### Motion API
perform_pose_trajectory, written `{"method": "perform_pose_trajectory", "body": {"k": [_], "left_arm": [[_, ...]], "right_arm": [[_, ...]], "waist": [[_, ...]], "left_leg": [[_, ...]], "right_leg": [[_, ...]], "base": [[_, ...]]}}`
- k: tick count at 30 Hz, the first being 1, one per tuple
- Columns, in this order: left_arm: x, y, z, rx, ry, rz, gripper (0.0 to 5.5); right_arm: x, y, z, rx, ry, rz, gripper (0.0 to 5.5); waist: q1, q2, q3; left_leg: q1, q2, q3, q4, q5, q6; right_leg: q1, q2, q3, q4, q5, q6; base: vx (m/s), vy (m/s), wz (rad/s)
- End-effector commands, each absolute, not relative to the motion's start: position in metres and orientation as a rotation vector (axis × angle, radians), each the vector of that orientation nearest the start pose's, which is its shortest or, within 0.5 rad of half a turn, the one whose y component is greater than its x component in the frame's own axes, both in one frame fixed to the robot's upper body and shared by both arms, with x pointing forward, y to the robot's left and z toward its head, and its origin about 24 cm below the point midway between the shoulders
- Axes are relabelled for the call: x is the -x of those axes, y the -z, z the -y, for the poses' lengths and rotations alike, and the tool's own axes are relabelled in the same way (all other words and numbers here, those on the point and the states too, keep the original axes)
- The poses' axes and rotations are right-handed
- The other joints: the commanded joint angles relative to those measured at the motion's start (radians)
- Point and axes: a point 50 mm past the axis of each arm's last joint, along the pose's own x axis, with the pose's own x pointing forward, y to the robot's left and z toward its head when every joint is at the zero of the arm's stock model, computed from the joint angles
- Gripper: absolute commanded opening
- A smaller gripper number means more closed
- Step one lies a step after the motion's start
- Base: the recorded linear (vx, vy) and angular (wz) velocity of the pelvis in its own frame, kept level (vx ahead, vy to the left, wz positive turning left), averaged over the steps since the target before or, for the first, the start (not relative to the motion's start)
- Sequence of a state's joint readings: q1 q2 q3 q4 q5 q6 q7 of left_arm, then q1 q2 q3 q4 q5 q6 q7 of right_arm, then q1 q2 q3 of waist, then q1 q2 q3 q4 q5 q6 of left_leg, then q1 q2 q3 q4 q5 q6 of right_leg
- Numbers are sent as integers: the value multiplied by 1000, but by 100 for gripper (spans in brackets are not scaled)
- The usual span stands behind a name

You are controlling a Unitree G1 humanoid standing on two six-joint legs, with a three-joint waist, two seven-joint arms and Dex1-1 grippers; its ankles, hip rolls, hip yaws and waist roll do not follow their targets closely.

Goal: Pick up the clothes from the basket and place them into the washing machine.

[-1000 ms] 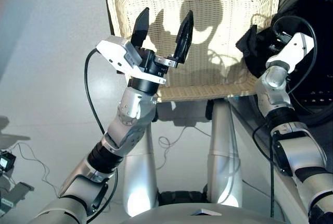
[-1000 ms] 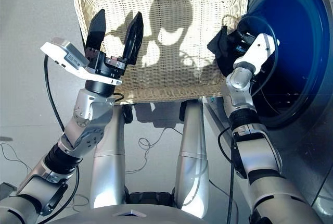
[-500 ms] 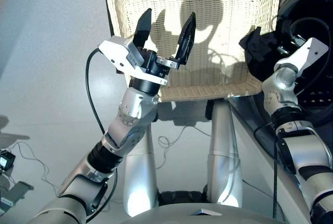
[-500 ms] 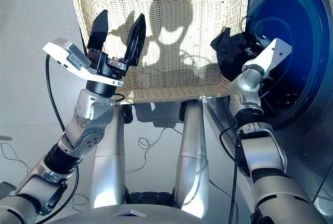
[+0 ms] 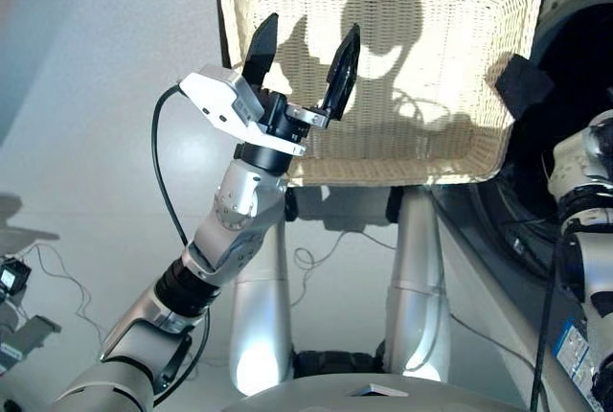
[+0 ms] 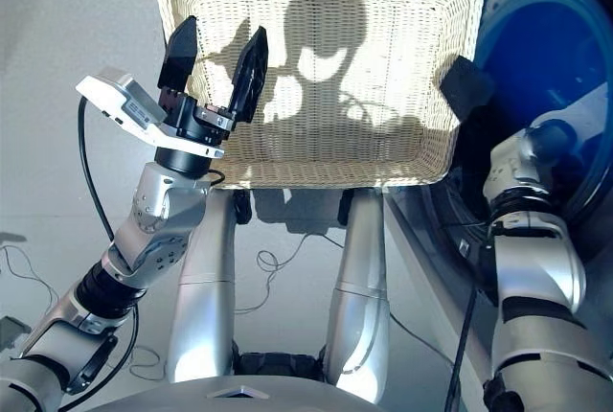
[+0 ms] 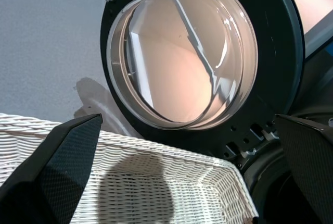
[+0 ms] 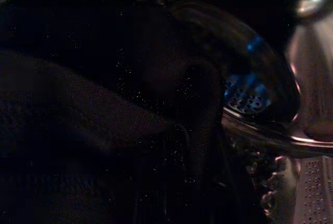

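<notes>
The cream wicker basket (image 5: pixel 460 158) holds no clothes, only shadows. My left gripper (image 5: pixel 308 27) hovers open over its near left part, with nothing between the two black fingers. A black garment (image 5: pixel 522 81) hangs just beyond the basket's right rim, in front of the washing machine's dark drum mouth (image 6: pixel 546 77). My right arm (image 5: pixel 586 158) reaches toward it from the right edge. That gripper is hidden behind the cloth, and dark fabric (image 8: pixel 104 130) fills the right wrist view beside the drum's inside (image 8: pixel 250 94). The round glass door (image 7: pixel 182 52) stands swung open past the basket's far rim.
Thin cables (image 5: pixel 311 261) lie on the grey floor under the basket. Small devices (image 5: pixel 11 280) with wires sit on the floor at the far left. A dark wooden edge (image 5: pixel 222 34) shows behind the basket's left side.
My right arm has swung right, carrying the black garment from over the basket's right rim to the drum mouth. The camera has turned slightly. The left gripper has stayed open in place.
</notes>
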State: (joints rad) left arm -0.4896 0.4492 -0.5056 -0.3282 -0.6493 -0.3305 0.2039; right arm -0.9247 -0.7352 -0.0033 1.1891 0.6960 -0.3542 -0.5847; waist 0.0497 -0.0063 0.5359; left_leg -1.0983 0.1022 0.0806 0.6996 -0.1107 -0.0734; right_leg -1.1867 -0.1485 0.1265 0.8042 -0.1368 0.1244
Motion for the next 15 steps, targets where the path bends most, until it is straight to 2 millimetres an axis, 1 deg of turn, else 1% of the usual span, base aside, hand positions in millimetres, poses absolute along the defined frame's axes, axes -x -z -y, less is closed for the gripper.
{"method": "perform_pose_trajectory", "body": {"k": [1, 6, 8, 9, 10, 15], "left_arm": [[-234, -239, -86, 380, 624, 870, 550], [-234, -238, -87, 362, 630, 866, 550], [-235, -238, -87, 359, 629, 866, 550], [-235, -239, -87, 360, 629, 869, 550], [-234, -238, -87, 360, 632, 867, 550], [-234, -240, -87, 359, 642, 874, 550]], "right_arm": [[-297, -242, 429, -117, 1208, 446, 0], [-291, -251, 434, -158, 1226, 482, 0], [-291, -251, 435, -148, 1221, 478, 0], [-292, -251, 434, -150, 1215, 474, 45], [-293, -250, 433, -157, 1209, 470, 550], [-300, -242, 428, -164, 1165, 451, 550]], "waist": [[-38, 29, -16], [-40, 34, -16], [-38, 36, -16], [-38, 37, -16], [-39, 38, -16], [-42, 34, -16]], "left_leg": [[22, 18, -23, 14, -24, -21], [17, 17, -25, 21, -26, -22], [17, 18, -26, 23, -26, -23], [15, 18, -27, 22, -24, -23], [14, 19, -27, 25, -25, -23], [12, 19, -25, 25, -24, -22]], "right_leg": [[55, 13, -75, -60, 28, -11], [49, 15, -74, -51, 24, -11], [49, 15, -75, -49, 24, -12], [46, 16, -74, -49, 25, -12], [45, 16, -75, -46, 23, -12], [46, 17, -76, -47, 26, -12]], "base": [[0, 0, 0], [0, 0, 0], [0, 0, 0], [0, 0, 0], [0, 0, 0], [0, 0, 0]]}}
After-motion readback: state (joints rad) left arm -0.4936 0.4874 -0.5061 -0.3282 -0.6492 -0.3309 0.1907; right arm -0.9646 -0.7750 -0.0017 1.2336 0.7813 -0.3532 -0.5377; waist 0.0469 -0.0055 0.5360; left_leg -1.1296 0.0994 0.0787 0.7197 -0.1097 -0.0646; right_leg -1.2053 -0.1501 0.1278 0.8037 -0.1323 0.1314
